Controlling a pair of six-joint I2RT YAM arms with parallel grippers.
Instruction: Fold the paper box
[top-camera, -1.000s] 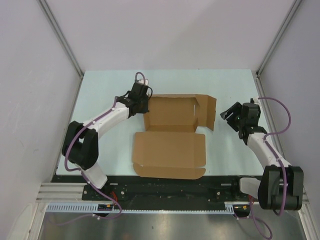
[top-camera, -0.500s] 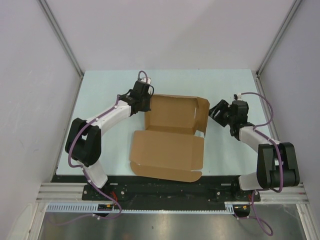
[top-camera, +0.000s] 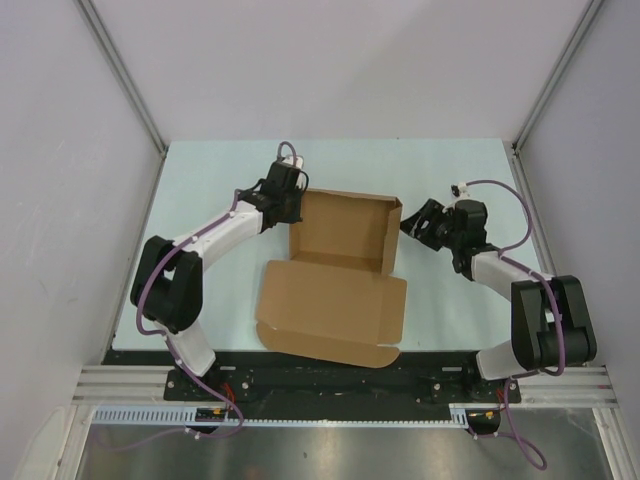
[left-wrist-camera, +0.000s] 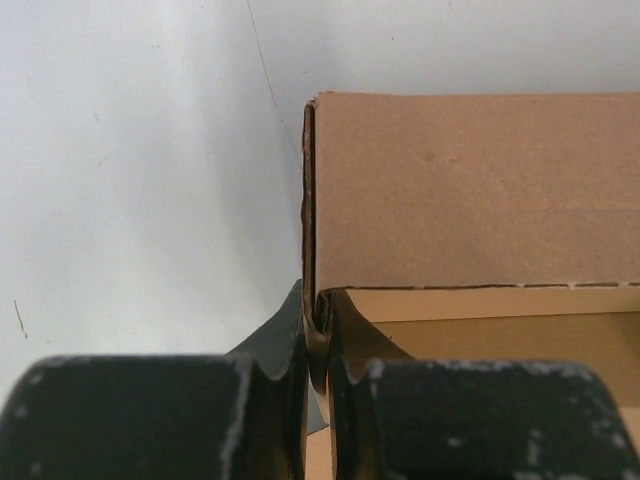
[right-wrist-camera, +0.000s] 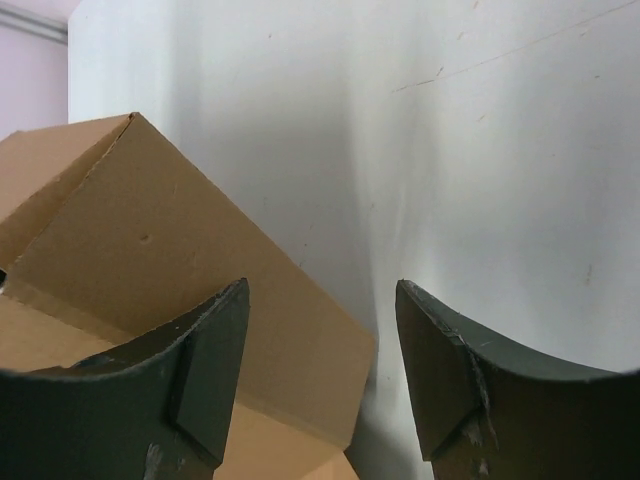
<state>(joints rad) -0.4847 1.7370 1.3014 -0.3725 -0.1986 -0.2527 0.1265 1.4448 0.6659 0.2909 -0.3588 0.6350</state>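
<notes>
The paper box (top-camera: 335, 305) is plain brown cardboard, lying half-formed at the middle of the table. Its wide lid panel lies flat toward me and a shallow tray (top-camera: 340, 232) sits behind it. My left gripper (top-camera: 291, 207) is shut on the tray's left wall. In the left wrist view that wall (left-wrist-camera: 309, 200) runs straight between the fingers (left-wrist-camera: 285, 400). My right gripper (top-camera: 408, 222) stands open at the tray's right side. The raised right flap (right-wrist-camera: 150, 240) lies against its left finger (right-wrist-camera: 215, 360), and the flap's edge shows between the jaws.
The pale table (top-camera: 220, 170) is closed in by grey walls and metal posts at the left, right and back. A black rail (top-camera: 330, 375) with both arm bases runs along the near edge.
My right gripper has swung left to the box, and the right flap, which lay spread out, now stands up. The lid panel has slid slightly left. The left gripper keeps its grip.
</notes>
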